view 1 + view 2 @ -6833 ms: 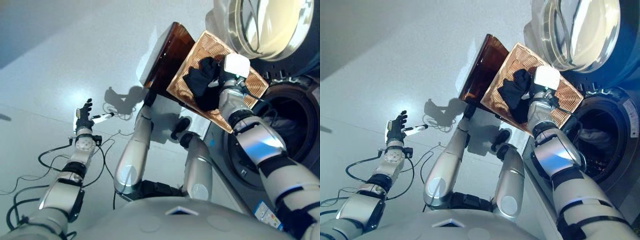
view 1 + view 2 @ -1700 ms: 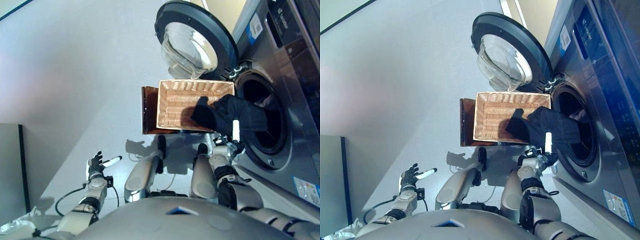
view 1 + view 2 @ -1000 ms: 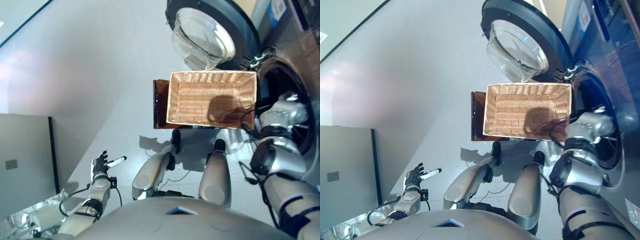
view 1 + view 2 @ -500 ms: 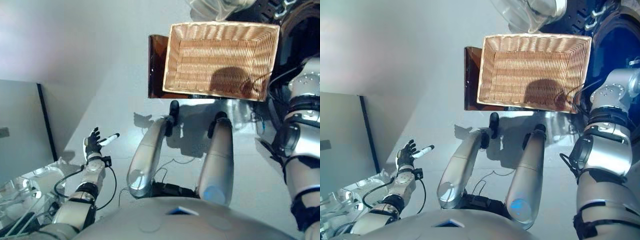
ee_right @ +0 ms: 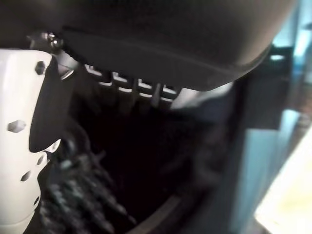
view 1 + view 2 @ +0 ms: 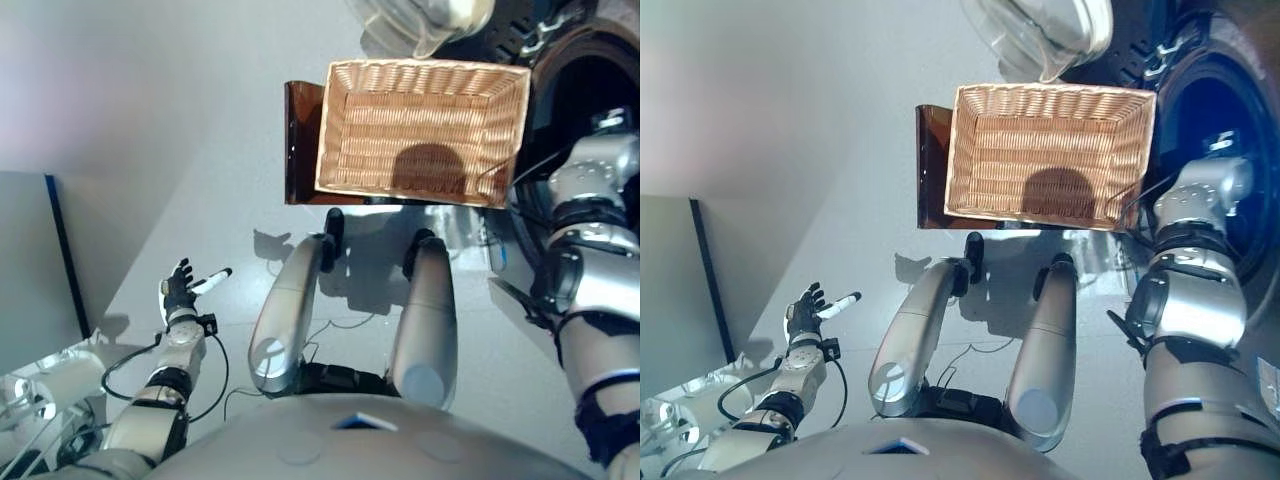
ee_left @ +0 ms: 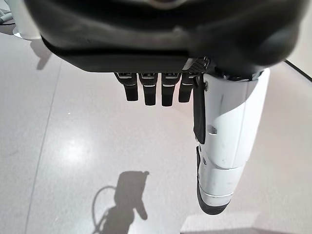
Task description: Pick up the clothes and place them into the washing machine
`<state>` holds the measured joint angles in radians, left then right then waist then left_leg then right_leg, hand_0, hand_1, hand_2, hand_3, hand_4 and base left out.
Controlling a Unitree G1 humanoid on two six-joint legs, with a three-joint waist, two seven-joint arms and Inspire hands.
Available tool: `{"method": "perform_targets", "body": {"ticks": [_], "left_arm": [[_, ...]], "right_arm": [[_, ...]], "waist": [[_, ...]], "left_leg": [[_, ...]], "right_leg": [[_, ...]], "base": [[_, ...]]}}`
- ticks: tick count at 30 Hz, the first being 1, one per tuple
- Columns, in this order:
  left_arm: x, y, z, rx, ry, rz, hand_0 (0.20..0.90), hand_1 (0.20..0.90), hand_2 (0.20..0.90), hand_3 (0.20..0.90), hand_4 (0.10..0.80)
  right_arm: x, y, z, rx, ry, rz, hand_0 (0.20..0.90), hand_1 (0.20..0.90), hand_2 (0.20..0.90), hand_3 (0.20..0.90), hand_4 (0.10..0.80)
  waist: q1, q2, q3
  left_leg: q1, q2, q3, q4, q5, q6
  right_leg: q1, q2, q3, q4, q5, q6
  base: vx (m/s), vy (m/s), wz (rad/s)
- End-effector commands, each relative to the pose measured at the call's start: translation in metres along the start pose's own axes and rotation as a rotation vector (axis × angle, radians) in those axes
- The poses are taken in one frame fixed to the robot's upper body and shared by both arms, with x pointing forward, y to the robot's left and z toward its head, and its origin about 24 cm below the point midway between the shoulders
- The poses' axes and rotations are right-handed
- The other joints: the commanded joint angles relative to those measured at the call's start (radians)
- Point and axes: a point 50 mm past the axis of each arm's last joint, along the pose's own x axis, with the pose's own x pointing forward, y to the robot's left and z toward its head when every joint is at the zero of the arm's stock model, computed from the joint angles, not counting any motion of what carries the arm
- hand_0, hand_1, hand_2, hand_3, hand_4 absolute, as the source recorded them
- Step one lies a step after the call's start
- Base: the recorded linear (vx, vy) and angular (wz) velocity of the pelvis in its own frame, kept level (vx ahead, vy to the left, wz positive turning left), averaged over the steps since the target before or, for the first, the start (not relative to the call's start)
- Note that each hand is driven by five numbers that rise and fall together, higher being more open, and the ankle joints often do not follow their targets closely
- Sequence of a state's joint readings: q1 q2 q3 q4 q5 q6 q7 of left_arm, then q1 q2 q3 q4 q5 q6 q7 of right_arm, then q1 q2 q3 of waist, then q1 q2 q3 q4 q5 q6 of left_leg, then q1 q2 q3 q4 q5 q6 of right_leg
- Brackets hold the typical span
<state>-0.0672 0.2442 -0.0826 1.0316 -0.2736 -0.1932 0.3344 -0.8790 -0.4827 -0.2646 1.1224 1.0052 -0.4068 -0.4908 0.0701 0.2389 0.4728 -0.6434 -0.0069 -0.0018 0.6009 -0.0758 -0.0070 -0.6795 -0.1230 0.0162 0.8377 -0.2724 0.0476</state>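
The wicker basket on its brown stand holds no clothes. My right forearm reaches past the basket's right end into the dark drum opening of the washing machine, and the hand itself is hidden there in the eye views. In the right wrist view my right hand is inside the drum with thumb out and fingers straight. Dark cloth lies in the drum just beyond it, not gripped. My left hand hangs open and idle over the floor at the lower left, also open in its wrist view.
The washer's round glass door stands swung open above the basket. The brown stand juts out at the basket's left. A grey panel and some clutter sit at the far left.
The dark garment that hung from my right hand at the drum mouth is gone from the eye views; my right arm has gone into the drum. The camera has shifted; the basket stays put.
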Motion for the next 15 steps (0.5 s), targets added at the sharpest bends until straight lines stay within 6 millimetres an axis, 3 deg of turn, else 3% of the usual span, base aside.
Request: {"method": "perform_targets", "body": {"ticks": [1, 3, 7, 11, 12, 15], "left_arm": [[-0.001, 0.035, -0.022, 0.048, 0.068, 0.106, 0.900, 0.900, 0.900, 0.900, 0.800], [-0.002, 0.028, -0.023, 0.038, 0.083, 0.084, 0.900, 0.900, 0.900, 0.900, 0.800], [-0.007, 0.021, -0.037, 0.076, 0.138, 0.039, 0.900, 0.900, 0.900, 0.900, 0.800], [-0.013, 0.016, -0.051, 0.111, 0.195, -0.010, 0.900, 0.900, 0.900, 0.900, 0.800], [-0.013, 0.016, -0.052, 0.112, 0.197, -0.010, 0.900, 0.900, 0.900, 0.900, 0.800], [-0.023, 0.017, -0.072, 0.137, 0.277, -0.041, 0.900, 0.900, 0.900, 0.900, 0.800]], "right_arm": [[-0.005, -0.023, -0.017, -0.070, 0.005, 0.055, 0.900, 0.900, 0.900, 0.900, 0.800], [-0.020, -0.042, -0.053, -0.127, 0.117, 0.065, 0.900, 0.900, 0.900, 0.900, 0.800], [-0.049, -0.094, -0.102, -0.232, 0.294, 0.040, 0.900, 0.900, 0.900, 0.900, 0.800], [-0.077, -0.135, -0.130, -0.310, 0.429, 0.034, 0.900, 0.900, 0.900, 0.900, 0.800], [-0.077, -0.136, -0.130, -0.311, 0.430, 0.033, 0.900, 0.900, 0.900, 0.900, 0.800], [-0.091, -0.176, -0.135, -0.399, 0.509, 0.028, 0.900, 0.900, 0.900, 0.900, 0.800]], "waist": [[0.017, -0.038, -0.159], [0.020, -0.052, -0.171], [0.020, -0.090, -0.197], [0.022, -0.135, -0.240], [0.021, -0.135, -0.239], [0.006, -0.180, -0.294]], "left_leg": [[0.055, -0.036, 0.057, -0.004, -0.100, -0.013], [0.109, -0.039, 0.050, -0.054, -0.084, -0.013], [0.243, -0.045, 0.026, -0.174, -0.048, -0.015], [0.350, -0.043, 0.000, -0.288, -0.004, -0.017], [0.357, -0.043, 0.000, -0.294, -0.001, -0.017], [0.464, -0.039, -0.008, -0.411, 0.031, -0.017]], "right_leg": [[0.079, 0.056, -0.050, -0.199, 0.082, -0.026], [0.135, 0.057, -0.055, -0.246, 0.096, -0.024], [0.283, 0.058, -0.066, -0.359, 0.119, -0.015], [0.395, 0.062, -0.085, -0.454, 0.141, -0.006], [0.401, 0.062, -0.086, -0.460, 0.143, -0.006], [0.496, 0.068, -0.099, -0.555, 0.164, 0.007]], "base": [[0.110, 0.027, -0.14], [0.137, 0.015, -0.10], [0.165, 0.006, 0.04], [0.163, -0.008, 0.12], [0.184, -0.011, 0.13], [0.172, -0.006, 0.08]]}}
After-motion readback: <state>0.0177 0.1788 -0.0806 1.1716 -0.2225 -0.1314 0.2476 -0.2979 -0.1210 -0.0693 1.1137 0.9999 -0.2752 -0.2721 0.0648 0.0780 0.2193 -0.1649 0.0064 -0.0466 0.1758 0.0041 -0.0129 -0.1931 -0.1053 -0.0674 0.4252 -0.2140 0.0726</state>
